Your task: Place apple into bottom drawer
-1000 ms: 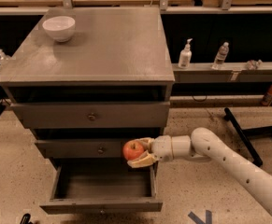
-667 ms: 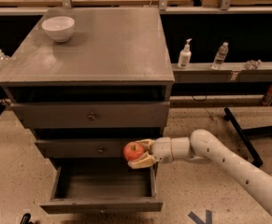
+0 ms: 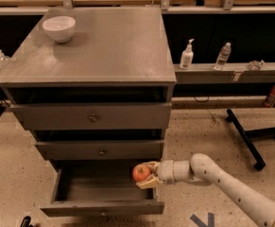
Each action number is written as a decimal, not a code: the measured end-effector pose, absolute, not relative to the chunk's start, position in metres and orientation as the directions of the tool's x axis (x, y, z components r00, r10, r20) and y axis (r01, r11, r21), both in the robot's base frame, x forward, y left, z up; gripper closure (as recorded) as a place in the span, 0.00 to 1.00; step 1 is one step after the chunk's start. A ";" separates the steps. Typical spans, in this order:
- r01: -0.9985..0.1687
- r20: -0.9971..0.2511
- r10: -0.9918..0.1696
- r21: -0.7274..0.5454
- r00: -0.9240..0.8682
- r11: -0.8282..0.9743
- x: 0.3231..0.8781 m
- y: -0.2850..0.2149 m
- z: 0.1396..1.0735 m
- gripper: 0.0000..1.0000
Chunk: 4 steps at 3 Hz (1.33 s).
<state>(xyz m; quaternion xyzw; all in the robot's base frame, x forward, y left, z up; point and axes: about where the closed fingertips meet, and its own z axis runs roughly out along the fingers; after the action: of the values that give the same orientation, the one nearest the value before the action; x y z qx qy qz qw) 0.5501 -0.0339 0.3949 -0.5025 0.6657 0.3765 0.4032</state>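
Note:
The apple (image 3: 141, 173) is small, red with an orange-yellow patch. My gripper (image 3: 144, 174) is shut on it and holds it over the right end of the open bottom drawer (image 3: 101, 207), just above its inside. The white arm reaches in from the lower right. The bottom drawer is pulled out, a grey box whose inside looks empty. The middle drawer (image 3: 99, 150) and the top drawer (image 3: 93, 117) above it are closed.
A white bowl (image 3: 59, 28) stands on the cabinet top (image 3: 108, 46) at the back left. A soap bottle (image 3: 187, 55) and a water bottle (image 3: 223, 56) stand on the shelf to the right. A black stand leg (image 3: 243, 137) lies on the floor at right.
My gripper with the apple has moved down, from the level of the middle drawer front to just over the open bottom drawer's right end.

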 end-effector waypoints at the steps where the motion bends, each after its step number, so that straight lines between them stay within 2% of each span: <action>1: -0.969 -0.897 -0.412 0.067 -0.163 0.237 0.545 -0.038 0.344 1.00; 2: -0.963 -0.895 -0.410 0.067 -0.173 0.261 0.553 -0.032 0.334 1.00; 4: -0.900 -0.893 -0.343 0.133 -0.291 0.416 0.590 -0.008 0.293 1.00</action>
<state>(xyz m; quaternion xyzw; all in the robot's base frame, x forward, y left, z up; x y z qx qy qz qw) 0.5900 -0.0083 0.2930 -0.4249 0.7308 0.3338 0.4171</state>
